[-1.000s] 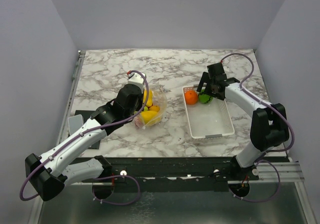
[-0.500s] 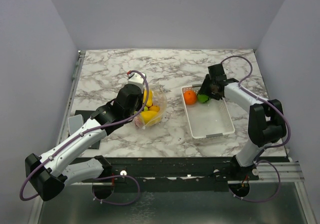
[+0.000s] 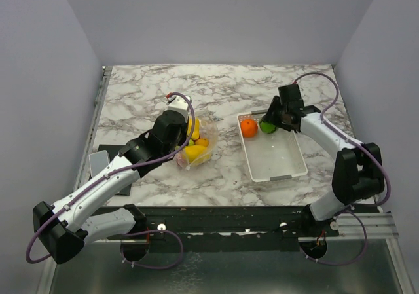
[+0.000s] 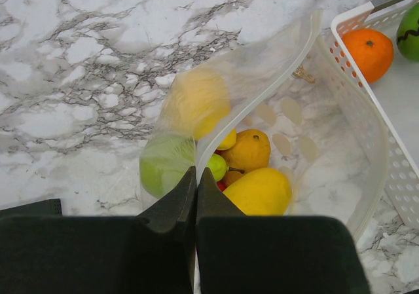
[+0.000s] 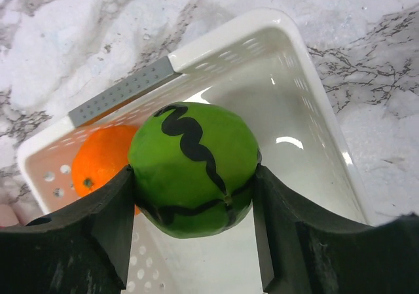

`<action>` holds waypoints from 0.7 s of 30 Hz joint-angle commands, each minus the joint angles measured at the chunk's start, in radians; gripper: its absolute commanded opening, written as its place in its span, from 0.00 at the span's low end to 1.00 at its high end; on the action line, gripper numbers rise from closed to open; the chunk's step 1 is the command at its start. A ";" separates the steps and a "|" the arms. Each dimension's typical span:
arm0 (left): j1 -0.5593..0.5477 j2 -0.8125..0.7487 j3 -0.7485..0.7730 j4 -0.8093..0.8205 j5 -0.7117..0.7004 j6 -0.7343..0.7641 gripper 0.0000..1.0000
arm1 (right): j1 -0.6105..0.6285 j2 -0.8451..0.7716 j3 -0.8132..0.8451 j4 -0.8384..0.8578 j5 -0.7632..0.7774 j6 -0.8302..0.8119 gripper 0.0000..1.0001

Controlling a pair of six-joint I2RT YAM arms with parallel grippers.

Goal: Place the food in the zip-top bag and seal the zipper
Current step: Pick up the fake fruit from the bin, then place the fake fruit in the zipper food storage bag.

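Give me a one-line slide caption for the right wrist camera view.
Right gripper shut on the striped green ball at the white tray's end, the orange beside it.

- The whole marble worktop (image 3: 216, 88) is seen from high behind the near edge, tilted toward the far edge.
- The zip-top bag (image 4: 288, 110), mid-worktop, is viewed from close above by the left wrist camera.
- The white tray (image 5: 222, 35), toward the right edge, is viewed very closely by the right wrist camera.
- The tray's far end, the orange (image 4: 370, 52) and the green ball (image 5: 193, 160) are shared by all three views.
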 commanded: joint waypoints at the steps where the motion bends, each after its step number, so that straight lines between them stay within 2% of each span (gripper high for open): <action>1: 0.005 -0.015 -0.009 0.018 0.010 0.004 0.00 | -0.004 -0.089 -0.011 -0.036 -0.028 -0.018 0.01; 12: 0.006 -0.018 -0.009 0.018 0.011 0.003 0.00 | 0.009 -0.289 -0.030 -0.050 -0.164 -0.062 0.01; 18: 0.006 -0.018 -0.009 0.018 0.011 0.002 0.00 | 0.059 -0.374 -0.007 -0.049 -0.270 -0.088 0.01; 21: 0.005 -0.018 -0.009 0.018 0.012 0.003 0.00 | 0.120 -0.413 0.011 -0.045 -0.270 -0.101 0.01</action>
